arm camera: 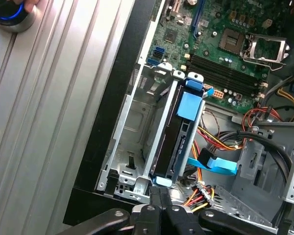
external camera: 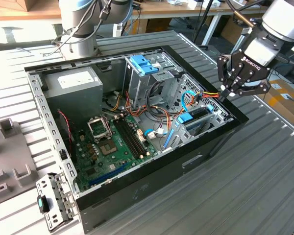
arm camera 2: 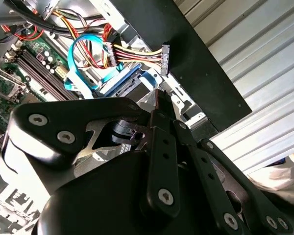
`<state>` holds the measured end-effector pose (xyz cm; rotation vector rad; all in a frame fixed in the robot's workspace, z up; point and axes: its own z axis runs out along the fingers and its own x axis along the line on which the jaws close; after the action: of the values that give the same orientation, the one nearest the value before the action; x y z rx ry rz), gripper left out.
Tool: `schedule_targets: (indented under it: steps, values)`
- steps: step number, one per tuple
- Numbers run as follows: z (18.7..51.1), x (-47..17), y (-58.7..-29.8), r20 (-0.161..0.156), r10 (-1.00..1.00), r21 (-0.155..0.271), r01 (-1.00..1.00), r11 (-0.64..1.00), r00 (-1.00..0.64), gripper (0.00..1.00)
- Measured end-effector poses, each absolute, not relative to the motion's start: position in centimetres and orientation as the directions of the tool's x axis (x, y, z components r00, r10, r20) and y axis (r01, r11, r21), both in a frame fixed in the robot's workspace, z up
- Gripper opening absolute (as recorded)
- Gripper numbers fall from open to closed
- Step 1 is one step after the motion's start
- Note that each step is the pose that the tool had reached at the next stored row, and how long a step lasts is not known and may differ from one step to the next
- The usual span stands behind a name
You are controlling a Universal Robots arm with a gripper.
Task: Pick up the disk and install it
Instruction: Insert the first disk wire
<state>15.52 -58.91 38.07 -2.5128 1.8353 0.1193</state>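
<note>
The disk (arm camera: 172, 147) stands on edge in the metal drive bay (arm camera: 132, 122) at the corner of the open computer case, its blue rails and blue tab (arm camera: 191, 104) showing. In the exterior view the disk (external camera: 196, 116) sits low in that bay at the case's right end. My gripper (external camera: 224, 94) hovers just above the case's right rim, over the bay. Its fingers (arm camera: 157, 200) are pressed together with nothing between them. In the second wrist view the gripper (arm camera 2: 158, 98) points down at the bay, close to a loose power connector (arm camera 2: 164, 51).
A grey power-supply box (external camera: 71, 83) fills the case's far left corner, and a light-blue bracket (external camera: 144, 63) tops the drive cage. The green motherboard (external camera: 112, 142) lies in the middle. A light-blue flat cable (arm camera: 213, 165) and yellow-red wires cross beside the bay. The case rests on a slatted metal table (external camera: 264, 161).
</note>
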Motion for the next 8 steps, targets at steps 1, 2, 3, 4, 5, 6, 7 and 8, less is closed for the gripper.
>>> schedule_targets:
  steps: [1,2,3,4,5,6,7,8]
  values:
    - [38.07,15.52,-58.91,-0.078,-0.947,0.023,-0.949,-0.313,0.311,0.11]
    - [38.07,15.52,-58.91,-0.078,-0.946,0.023,-0.948,-0.319,0.316,0.11]
    - [38.07,15.52,-58.91,-0.078,-0.944,0.023,-0.946,-0.324,0.322,0.11]
    - [38.07,15.51,-58.91,-0.078,-0.941,0.023,-0.943,-0.331,0.328,0.11]
    - [38.07,15.52,-58.91,-0.078,-0.94,0.023,-0.942,-0.335,0.333,0.11]
    - [38.07,15.52,-58.91,-0.078,-0.937,0.023,-0.939,-0.342,0.339,0.11]
    - [38.07,15.52,-58.91,-0.078,-0.935,0.023,-0.937,-0.347,0.345,0.11]
    - [38.07,15.51,-58.91,-0.078,-0.934,0.023,-0.936,-0.352,0.35,0.11]
